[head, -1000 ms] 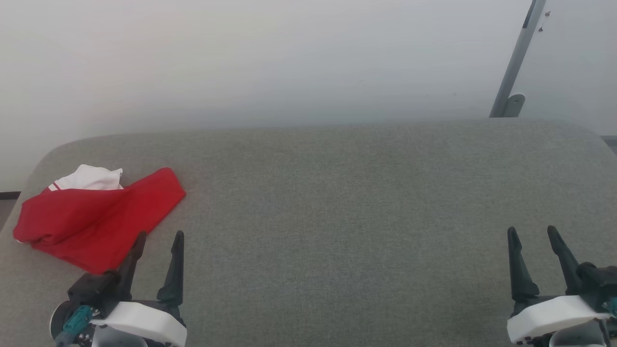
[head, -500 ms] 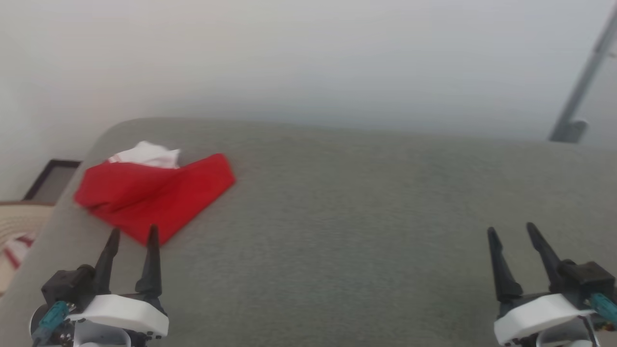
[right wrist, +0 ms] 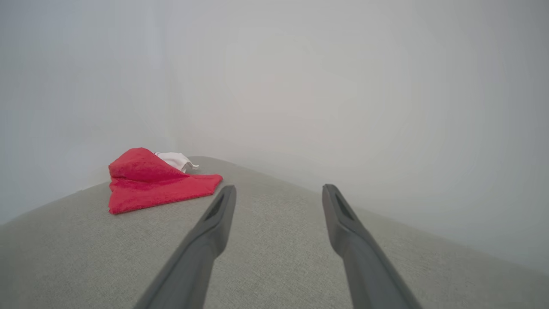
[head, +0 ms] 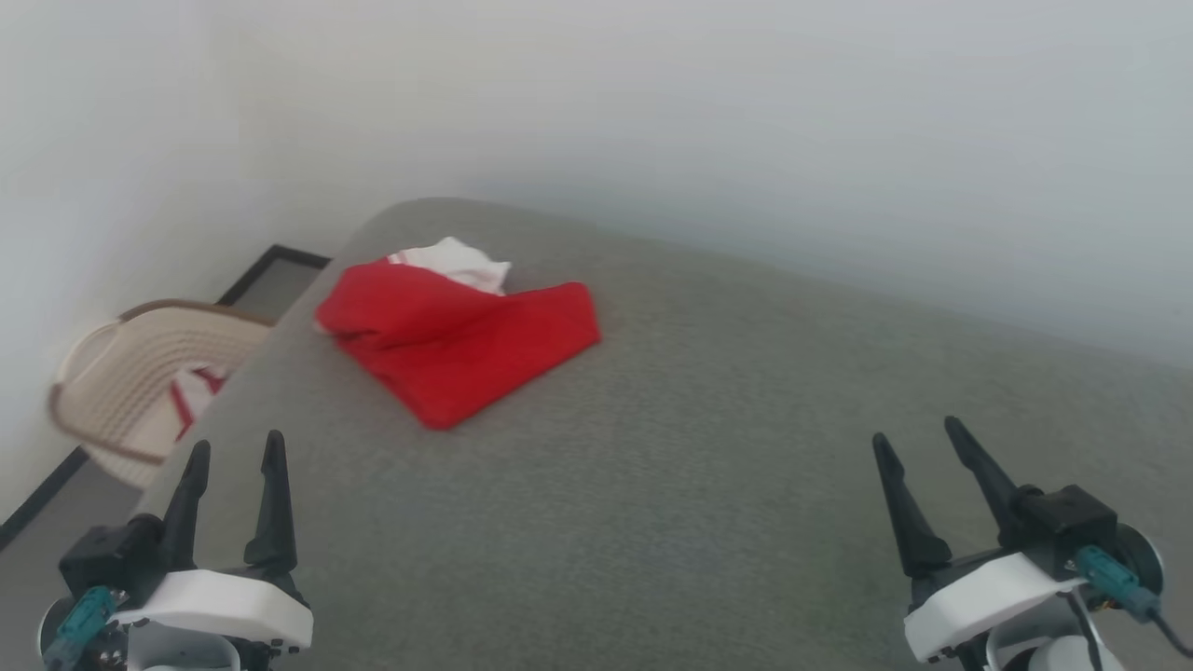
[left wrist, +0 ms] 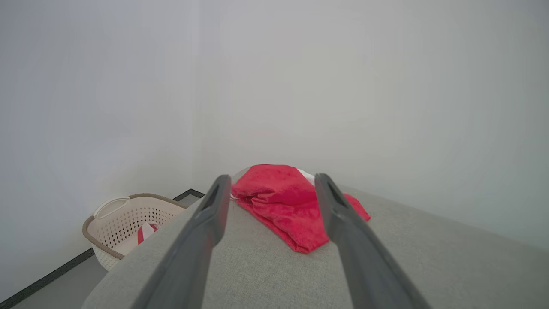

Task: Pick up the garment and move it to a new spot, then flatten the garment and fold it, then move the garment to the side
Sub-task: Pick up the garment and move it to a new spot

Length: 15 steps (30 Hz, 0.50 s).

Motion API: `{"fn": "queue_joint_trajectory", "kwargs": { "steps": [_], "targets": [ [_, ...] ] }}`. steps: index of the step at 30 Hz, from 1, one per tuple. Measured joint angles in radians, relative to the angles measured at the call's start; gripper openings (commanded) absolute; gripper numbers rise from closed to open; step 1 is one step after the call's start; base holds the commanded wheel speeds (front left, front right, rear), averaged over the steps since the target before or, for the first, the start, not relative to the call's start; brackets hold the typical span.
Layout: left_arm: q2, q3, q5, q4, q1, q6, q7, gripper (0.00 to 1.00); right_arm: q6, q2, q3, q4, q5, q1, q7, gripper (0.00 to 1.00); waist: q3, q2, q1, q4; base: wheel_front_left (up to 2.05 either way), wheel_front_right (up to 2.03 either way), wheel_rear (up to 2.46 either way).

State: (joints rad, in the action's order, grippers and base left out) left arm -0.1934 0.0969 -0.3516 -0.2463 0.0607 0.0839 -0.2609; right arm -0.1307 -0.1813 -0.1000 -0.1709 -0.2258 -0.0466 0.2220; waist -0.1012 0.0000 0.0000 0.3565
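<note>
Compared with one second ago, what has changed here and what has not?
The head camera turned toward the robot's left, so the whole picture shifted and a basket came into view beside the grey surface. Nothing was gripped or released. The garment lies crumpled as before; the left hand and right hand stay open and empty.

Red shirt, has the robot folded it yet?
Nothing looks done: the shirt lies bunched up on the grey cushion. In hand: nothing, the left gripper and right gripper are open, short of it. Left: picking up, moving, flattening, folding, setting aside.
</note>
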Motion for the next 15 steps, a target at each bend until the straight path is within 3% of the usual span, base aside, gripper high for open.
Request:
{"fn": "queue_joint_trajectory", "kwargs": {
  "steps": [8, 15],
  "targets": [
    [-0.001, -0.008, -0.003, 0.027, -0.015, -0.01, 0.013, 1.0, 0.0, 0.004, -0.027, -0.021, -0.004, -0.013, 0.013, 1.0, -0.003, 0.0, 0.0, 0.087, 0.0, 0.0, 0.0],
    [0.004, -0.008, -0.017, 0.051, -0.017, -0.018, 0.022, 1.0, 0.0, 0.003, -0.029, -0.03, -0.003, -0.032, 0.017, 1.0, 0.018, 0.0, 0.0, 0.109, 0.0, 0.0, 0.0]
  ]
}}
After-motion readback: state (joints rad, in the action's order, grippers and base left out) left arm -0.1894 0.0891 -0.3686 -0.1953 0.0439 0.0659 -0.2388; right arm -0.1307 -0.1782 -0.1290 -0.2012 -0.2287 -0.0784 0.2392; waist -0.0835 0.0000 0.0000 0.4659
